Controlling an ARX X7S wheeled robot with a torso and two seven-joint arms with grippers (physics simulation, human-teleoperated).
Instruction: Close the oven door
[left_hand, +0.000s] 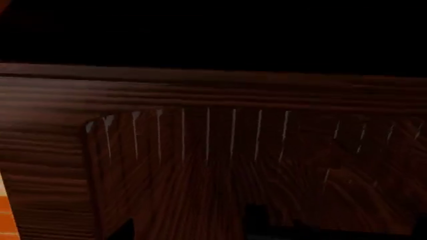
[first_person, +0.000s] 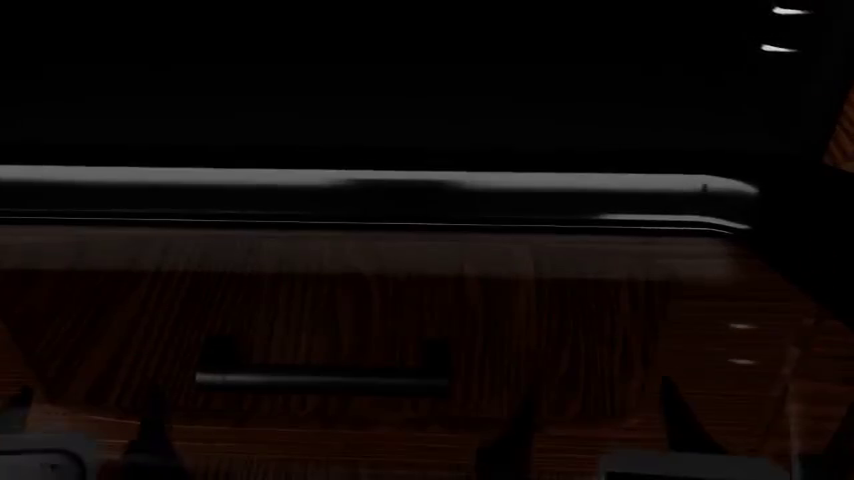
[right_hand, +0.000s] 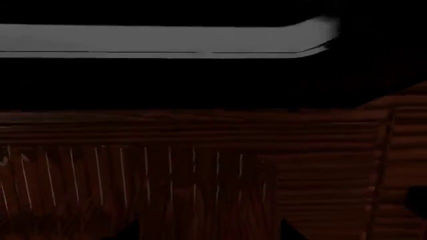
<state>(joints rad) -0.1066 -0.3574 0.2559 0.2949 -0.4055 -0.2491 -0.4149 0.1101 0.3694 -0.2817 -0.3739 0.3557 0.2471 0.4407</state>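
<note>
The scene is very dark. In the head view the oven door (first_person: 400, 90) is a black expanse across the top, with its long grey bar handle (first_person: 374, 190) running along its lower edge. The right wrist view shows the same handle (right_hand: 160, 39) above a black band. Both grippers sit low, in front of the wooden front below the door. My left gripper (first_person: 87, 425) and right gripper (first_person: 594, 425) are open, dark fingertips apart, holding nothing. The wrist views show the left gripper (left_hand: 190, 231) and the right gripper (right_hand: 210, 232) facing dark wood, apart from the handle.
A dark red-brown wooden drawer front (first_person: 400, 300) with a short silver handle (first_person: 320, 380) lies under the oven door. Thin pale vertical lines (left_hand: 207, 135) cross the wood in both wrist views. An orange strip (left_hand: 5, 220) shows at one edge.
</note>
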